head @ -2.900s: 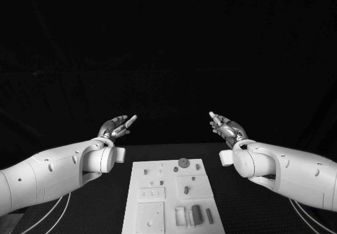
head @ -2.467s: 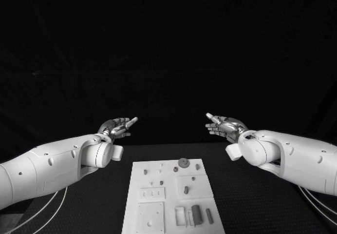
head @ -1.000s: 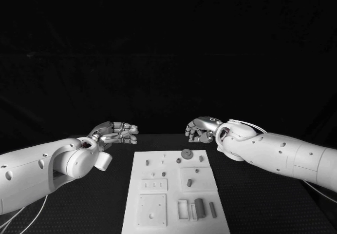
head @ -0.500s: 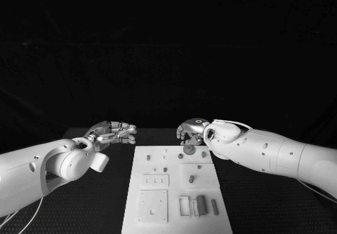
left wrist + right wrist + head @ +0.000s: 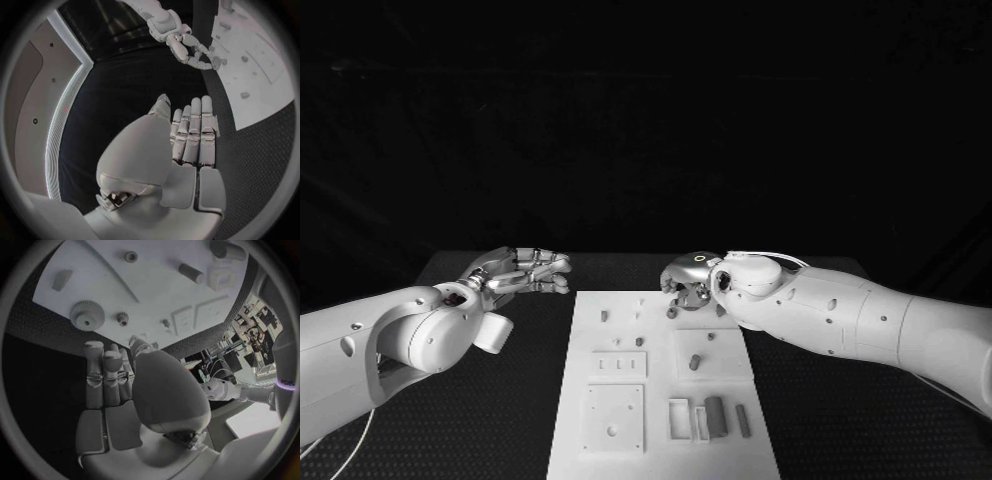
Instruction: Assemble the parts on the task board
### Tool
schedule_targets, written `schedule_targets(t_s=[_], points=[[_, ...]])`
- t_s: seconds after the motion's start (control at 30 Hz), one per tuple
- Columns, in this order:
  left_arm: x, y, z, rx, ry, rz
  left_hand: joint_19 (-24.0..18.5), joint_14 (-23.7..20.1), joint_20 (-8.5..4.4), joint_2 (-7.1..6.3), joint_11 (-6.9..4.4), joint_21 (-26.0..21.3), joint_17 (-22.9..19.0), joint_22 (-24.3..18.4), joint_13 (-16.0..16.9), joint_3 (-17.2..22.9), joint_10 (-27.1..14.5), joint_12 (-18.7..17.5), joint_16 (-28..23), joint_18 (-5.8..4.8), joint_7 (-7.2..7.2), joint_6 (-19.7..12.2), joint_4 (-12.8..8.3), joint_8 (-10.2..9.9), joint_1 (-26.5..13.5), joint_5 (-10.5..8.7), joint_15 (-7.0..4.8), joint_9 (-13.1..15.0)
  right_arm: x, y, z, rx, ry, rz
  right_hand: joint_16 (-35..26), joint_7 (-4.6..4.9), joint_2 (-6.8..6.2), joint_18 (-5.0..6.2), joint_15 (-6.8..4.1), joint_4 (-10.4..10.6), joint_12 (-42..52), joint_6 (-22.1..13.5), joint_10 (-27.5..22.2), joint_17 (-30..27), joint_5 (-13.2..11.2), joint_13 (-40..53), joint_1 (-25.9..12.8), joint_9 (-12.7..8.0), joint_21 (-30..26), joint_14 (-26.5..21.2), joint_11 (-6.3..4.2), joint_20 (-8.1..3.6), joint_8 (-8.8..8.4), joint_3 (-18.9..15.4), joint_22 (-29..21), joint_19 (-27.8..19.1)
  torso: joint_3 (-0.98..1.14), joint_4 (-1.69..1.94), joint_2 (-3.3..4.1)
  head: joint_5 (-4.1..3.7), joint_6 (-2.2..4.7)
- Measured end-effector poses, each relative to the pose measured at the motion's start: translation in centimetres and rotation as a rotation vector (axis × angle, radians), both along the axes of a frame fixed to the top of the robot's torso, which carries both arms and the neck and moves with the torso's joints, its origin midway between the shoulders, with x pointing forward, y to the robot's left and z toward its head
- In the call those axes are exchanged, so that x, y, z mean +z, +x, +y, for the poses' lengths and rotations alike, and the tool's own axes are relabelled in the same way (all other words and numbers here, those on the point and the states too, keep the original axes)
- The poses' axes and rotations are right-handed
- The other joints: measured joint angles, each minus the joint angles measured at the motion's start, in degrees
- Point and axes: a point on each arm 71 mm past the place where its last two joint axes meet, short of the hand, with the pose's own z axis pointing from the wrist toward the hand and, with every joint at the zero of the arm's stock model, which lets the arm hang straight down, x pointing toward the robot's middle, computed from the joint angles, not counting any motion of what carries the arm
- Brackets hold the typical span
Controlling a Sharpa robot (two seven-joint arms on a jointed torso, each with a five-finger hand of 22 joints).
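Now my right hand [image 5: 692,281] has come down from up in the air and hangs over the far end of the task board [image 5: 625,420]. Its fingers [image 5: 103,375] are partly curled and hold nothing. Just under them sits the round gear [image 5: 87,314], with a tiny gear [image 5: 122,317] beside it. I think I am about to pick the round gear up.

My left hand [image 5: 519,273] is still up in the air, off to the side over the black tabletop [image 5: 502,400]. Its fingers [image 5: 195,132] are straight, close together, and empty.

Other small parts lie along the board, like a peg [image 5: 694,362] in the middle and some bars [image 5: 714,417] at the near end. Nothing blocks the way to the gear.
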Motion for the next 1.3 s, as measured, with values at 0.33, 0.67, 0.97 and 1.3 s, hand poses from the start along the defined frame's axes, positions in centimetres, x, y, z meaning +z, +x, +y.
schedule_targets(t_s=[0.33,0.67,0.97,1.3], points=[[0.2,0.0,0.0,0.000,0.000,-0.002,0.0,0.2,0.00,-0.31,0.41,0.0,0.2,0.0,-0.1,0.0,0.0,-0.4,-0.3,-0.08,0.00,0.0,0.0,-0.3,-0.3,0.00,-0.20,-0.3,-0.8,-0.3,-0.1,0.000,-0.033,0.025,0.2,0.22,-0.59,-0.05,-0.01,0.2,0.0,0.2,0.0,-0.5,0.0,0.1,-1.0,0.0,-0.2,0.0,0.01,0.21,0.00,0.2,0.0,0.2,-0.24,0.46,1.02,-0.36,0.07],[0.4,0.0,0.1,0.002,-0.001,-0.005,0.2,0.2,-0.21,-0.31,0.57,-0.2,0.3,0.0,-0.3,-0.1,0.1,-0.6,-0.3,-0.45,0.00,0.0,0.1,-0.5,-0.3,0.00,-0.20,-0.3,-1.2,-0.3,-0.3,-0.003,-0.054,0.035,0.4,0.26,-1.14,-0.05,-0.02,0.5,0.0,0.6,0.0,-0.9,0.0,0.1,-1.9,0.0,-0.2,0.0,0.00,0.30,0.00,0.5,0.0,0.1,-0.26,0.68,1.92,-0.69,0.55],[0.4,0.0,0.1,0.001,0.000,-0.005,0.2,0.2,-0.21,-0.44,0.59,-0.2,0.4,0.0,-0.3,-0.1,0.2,-0.8,-0.5,-0.48,0.00,0.0,0.1,-0.8,-0.4,0.00,-0.20,-0.4,-1.4,-0.2,0.0,0.004,-0.066,0.023,0.8,0.38,-1.39,-0.05,-0.04,0.2,0.0,1.1,1.1,-1.5,0.0,0.4,-2.3,-0.1,-0.4,0.0,-0.49,0.51,0.22,0.9,0.0,0.3,-0.20,0.86,2.54,-0.69,0.70],[0.6,0.0,0.2,0.004,0.001,-0.007,0.4,0.2,-0.01,-0.55,0.59,-0.2,0.4,0.0,-0.3,-0.1,0.2,-0.8,-0.5,-0.51,0.00,0.0,0.1,-0.8,-0.6,0.00,-0.20,-0.5,-1.0,-0.1,0.2,0.010,-0.071,-0.011,1.3,0.32,-1.62,-0.05,-0.34,-0.4,0.6,2.0,3.5,-2.0,0.0,0.5,-2.5,-0.1,-0.4,0.2,-1.05,0.48,0.22,1.7,0.0,0.7,-0.19,0.89,3.16,-0.82,0.42]])
